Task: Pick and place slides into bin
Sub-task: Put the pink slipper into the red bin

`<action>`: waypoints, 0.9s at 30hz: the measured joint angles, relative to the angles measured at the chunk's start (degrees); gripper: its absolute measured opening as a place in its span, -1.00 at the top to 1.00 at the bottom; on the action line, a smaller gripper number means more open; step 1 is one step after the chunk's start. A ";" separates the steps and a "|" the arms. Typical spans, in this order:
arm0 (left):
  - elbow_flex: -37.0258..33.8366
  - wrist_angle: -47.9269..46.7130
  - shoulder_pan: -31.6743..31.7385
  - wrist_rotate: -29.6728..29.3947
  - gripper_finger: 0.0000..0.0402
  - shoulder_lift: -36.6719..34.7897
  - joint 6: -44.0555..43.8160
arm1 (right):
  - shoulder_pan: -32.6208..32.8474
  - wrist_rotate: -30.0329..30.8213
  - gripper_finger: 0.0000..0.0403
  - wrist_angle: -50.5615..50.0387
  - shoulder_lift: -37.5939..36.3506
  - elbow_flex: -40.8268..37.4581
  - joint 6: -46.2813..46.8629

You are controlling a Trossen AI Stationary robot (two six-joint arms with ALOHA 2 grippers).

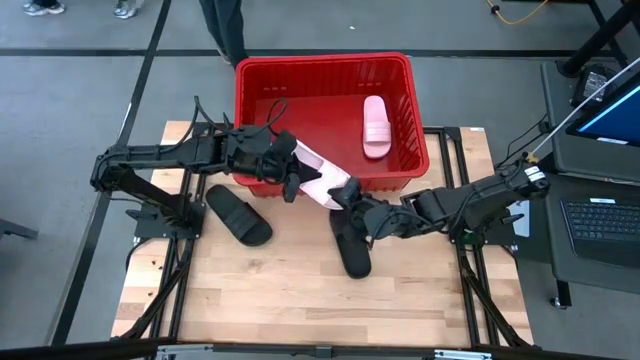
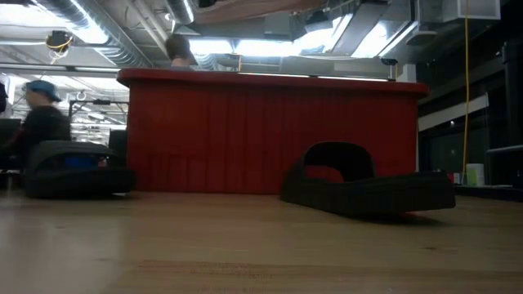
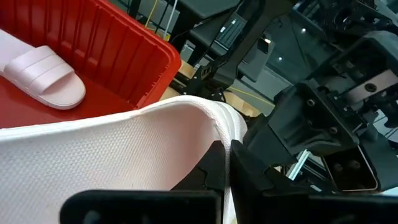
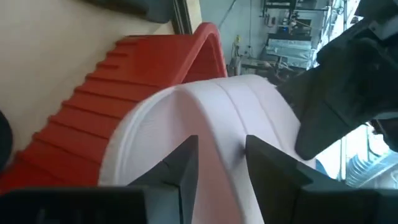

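The red bin stands at the table's far middle, and one pale pink slide lies inside it at the right. A second pale pink slide is held in the air just in front of the bin's near wall, between my two grippers. My left gripper is shut on its left end. My right gripper is part open around its right end. Two black slides lie sole down on the table, one at the left and one at the right. My left gripper pinches a thin edge of the pink slide between its two fingers, which are almost together. It comes level from the table's left. The slide is clear of the table, its textured face turned toward the wrist camera. My right gripper has the pink slide's striped strap between its two fingers. It comes from the table's right, slanting toward the bin. The slide is lifted clear of the table. The contact itself is hidden under the fingers.
The bin's near wall rises right behind the held slide. The right black slide lies under my right arm, and the left black slide lies in front of my left arm. People show in the room beyond the table.
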 joint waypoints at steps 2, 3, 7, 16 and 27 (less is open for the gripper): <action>0.00 0.02 -0.02 0.17 0.99 0.00 0.54 | -0.24 1.83 0.34 1.04 0.27 0.00 -1.68; 0.00 0.02 -0.04 0.20 0.99 0.00 0.72 | -0.36 2.90 0.34 1.30 0.28 0.00 -2.62; 0.00 0.00 0.04 -0.17 0.99 0.00 0.79 | -0.93 5.18 0.34 1.39 0.26 0.00 -3.92; 0.00 -0.03 0.00 0.11 0.99 0.00 2.30 | -0.88 5.58 0.44 1.41 0.26 0.00 -4.07; 0.00 -0.32 -0.02 -1.29 0.97 -0.02 7.01 | -0.88 5.40 0.94 1.87 0.24 0.00 -2.52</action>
